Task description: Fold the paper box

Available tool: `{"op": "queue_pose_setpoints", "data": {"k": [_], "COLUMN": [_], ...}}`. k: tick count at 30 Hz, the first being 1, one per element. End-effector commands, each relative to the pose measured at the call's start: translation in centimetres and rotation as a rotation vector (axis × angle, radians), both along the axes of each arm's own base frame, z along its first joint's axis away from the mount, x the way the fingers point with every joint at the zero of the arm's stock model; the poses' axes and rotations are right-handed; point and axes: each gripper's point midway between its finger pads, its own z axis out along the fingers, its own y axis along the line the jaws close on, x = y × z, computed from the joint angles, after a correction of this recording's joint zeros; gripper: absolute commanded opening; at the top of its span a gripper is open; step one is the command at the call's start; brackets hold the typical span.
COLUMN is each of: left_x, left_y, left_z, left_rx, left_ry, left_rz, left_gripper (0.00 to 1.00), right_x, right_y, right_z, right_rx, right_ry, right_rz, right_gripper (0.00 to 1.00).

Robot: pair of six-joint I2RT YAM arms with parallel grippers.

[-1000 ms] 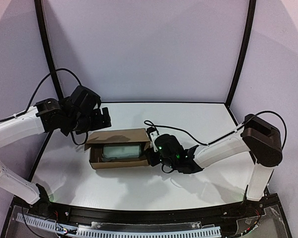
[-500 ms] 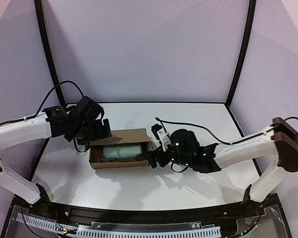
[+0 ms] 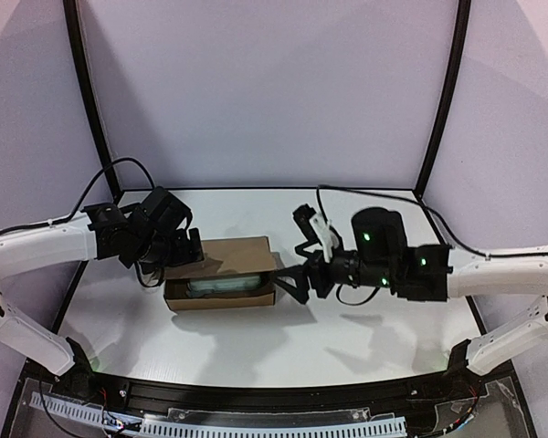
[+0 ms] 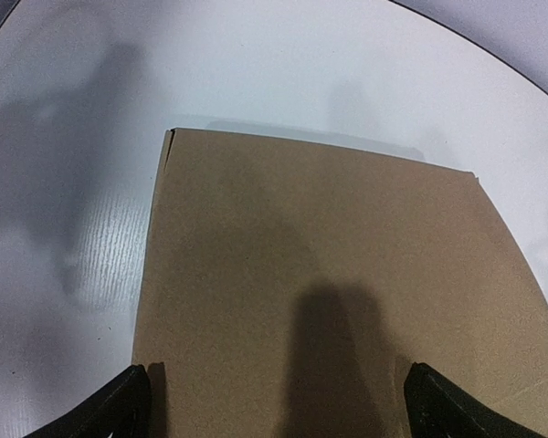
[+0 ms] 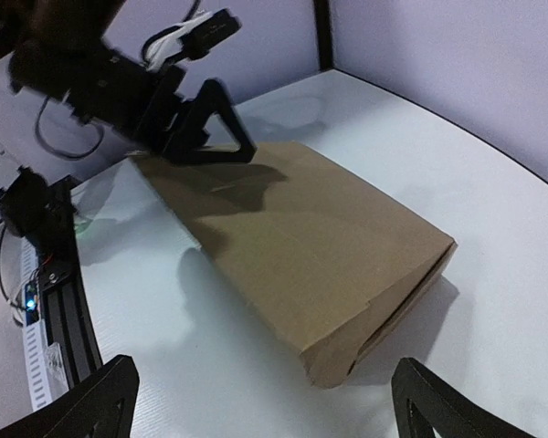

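Partly folded, plain brown paper box [image 3: 233,254]

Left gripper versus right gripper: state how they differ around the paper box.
The left gripper sits at the paper box's left end, low over the lid; the right gripper sits at the right end, beside the box. In the wrist views, cardboard runs between the left jaws, while the right jaws look onto the whole box from its end. Both stand open.
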Motion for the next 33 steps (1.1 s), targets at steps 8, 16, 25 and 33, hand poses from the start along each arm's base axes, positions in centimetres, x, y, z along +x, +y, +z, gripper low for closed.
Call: {"op": "queue_pose_setpoints", "data": {"k": [8, 16, 25, 33], "left_x": [-0.8, -1.2, -2.2, -3.0], "left_y": [0.6, 0.8, 1.2, 1.7], "left_z": [-2.3, -4.4, -6.8, -9.4], "left_rx": [0.035, 0.064, 0.091, 0.105], "left_ry": [0.057, 0.115, 0.186, 0.246], "left_rz": [-0.007, -0.008, -0.012, -0.004], "left_gripper": [0.99, 0.99, 0.99, 0.99], "right_x": [7.7, 10.2, 9.4, 9.3], "right_y": [1.6, 2.0, 1.1, 0.4], "right_z": [-1.5, -10.2, -14.4, -17.0], "right_rx": [-0.128, -0.392, -0.464, -0.518], "right_ry": [0.284, 0.399, 0.470, 0.507], "right_rz": [-0.225, -0.302, -0.326, -0.362], "right_gripper": [0.93, 0.87, 0.81, 0.79]}}
